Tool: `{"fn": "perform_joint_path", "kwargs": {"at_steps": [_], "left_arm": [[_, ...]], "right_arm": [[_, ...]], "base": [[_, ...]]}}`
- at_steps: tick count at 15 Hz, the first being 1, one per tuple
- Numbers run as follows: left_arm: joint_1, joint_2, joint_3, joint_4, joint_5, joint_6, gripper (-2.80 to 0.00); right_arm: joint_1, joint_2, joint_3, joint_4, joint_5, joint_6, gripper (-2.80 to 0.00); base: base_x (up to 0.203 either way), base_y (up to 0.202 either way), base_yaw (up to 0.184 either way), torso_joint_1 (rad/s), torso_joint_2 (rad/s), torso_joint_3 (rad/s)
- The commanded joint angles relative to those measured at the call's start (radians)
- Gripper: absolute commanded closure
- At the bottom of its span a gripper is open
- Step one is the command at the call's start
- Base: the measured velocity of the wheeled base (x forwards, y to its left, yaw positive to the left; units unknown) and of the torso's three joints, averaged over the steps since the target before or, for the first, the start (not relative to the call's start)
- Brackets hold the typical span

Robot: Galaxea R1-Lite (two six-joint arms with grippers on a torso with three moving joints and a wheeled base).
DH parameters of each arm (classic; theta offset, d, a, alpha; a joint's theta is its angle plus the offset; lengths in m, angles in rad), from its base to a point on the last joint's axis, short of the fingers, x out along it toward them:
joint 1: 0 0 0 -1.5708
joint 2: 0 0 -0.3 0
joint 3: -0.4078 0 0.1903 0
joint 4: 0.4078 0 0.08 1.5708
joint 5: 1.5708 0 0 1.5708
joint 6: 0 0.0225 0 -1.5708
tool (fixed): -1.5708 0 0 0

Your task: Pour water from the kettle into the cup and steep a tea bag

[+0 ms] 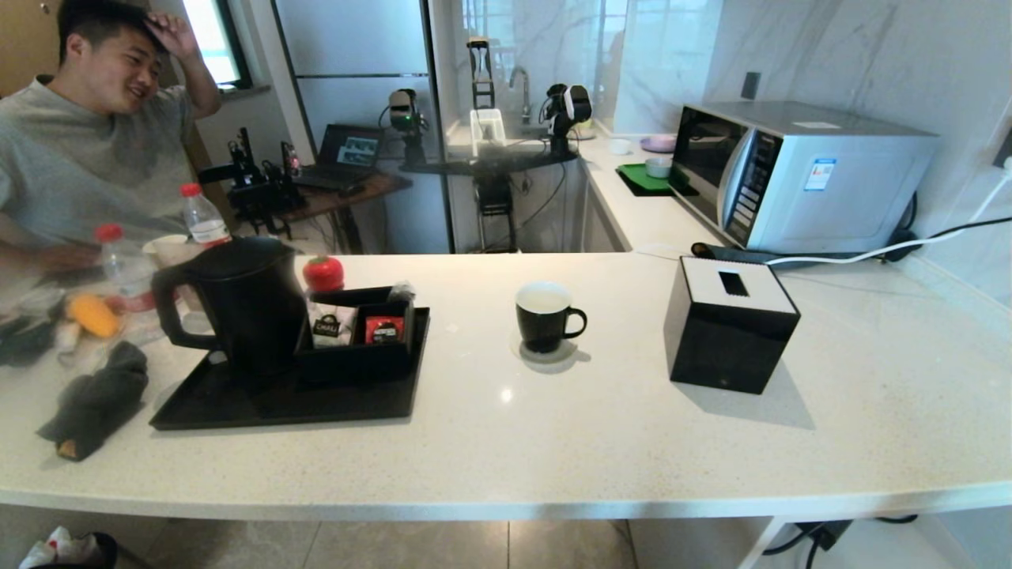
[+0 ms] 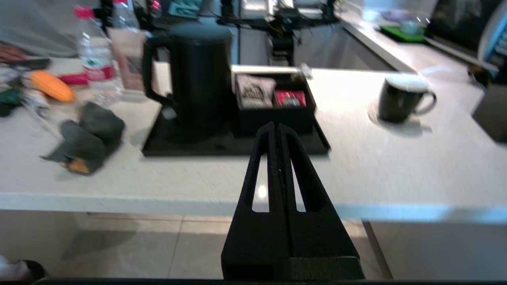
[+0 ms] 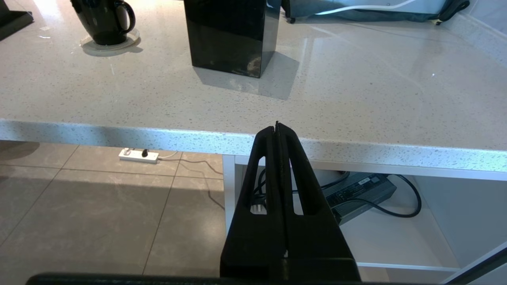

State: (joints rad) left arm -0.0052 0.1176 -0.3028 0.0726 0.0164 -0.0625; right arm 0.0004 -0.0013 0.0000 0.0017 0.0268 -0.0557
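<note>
Both your left gripper [image 2: 277,127] and right gripper [image 3: 277,126] sit closed, empty; kettle [image 2: 198,75] and cup [image 2: 400,99] wait untouched beyond the fingertips.

Kettle [image 1: 237,304] base visible beside the sachet box [image 1: 360,336]; bottle [image 2: 97,59] and orange thing [image 2: 51,85] blurred.

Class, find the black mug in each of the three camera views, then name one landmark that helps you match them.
Head view: the black mug stands on the counter between the black tray and the black box.
Left wrist view: the mug is at right, beyond the tray.
Right wrist view: the mug is at upper left, beside the box.
Shared landmark: the box.
</note>
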Motion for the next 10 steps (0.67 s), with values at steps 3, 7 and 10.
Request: {"fn": "perform_joint_path", "kwargs": {"at_steps": [3, 7, 10], "left_arm": [[-0.013, 0.285, -0.174, -0.003, 0.139, -0.05, 0.0], [-0.014, 0.526, -0.31, -0.055, 0.261, -0.089, 0.0], [0.022, 0.719, -0.365, -0.154, 0.327, -0.093, 0.0]], "right_arm": [[0.001, 0.001, 0.0, 0.0, 0.001, -0.001, 0.0], [0.0, 0.001, 0.0, 0.0, 0.001, -0.001, 0.0], [0.0, 0.001, 0.0, 0.0, 0.001, -0.001, 0.0]], "base": [[0.0, 0.0, 0.0, 0.0, 0.0, 0.0], [0.0, 0.0, 0.0, 0.0, 0.0, 0.0], [0.0, 0.0, 0.0, 0.0, 0.0, 0.0]]}}
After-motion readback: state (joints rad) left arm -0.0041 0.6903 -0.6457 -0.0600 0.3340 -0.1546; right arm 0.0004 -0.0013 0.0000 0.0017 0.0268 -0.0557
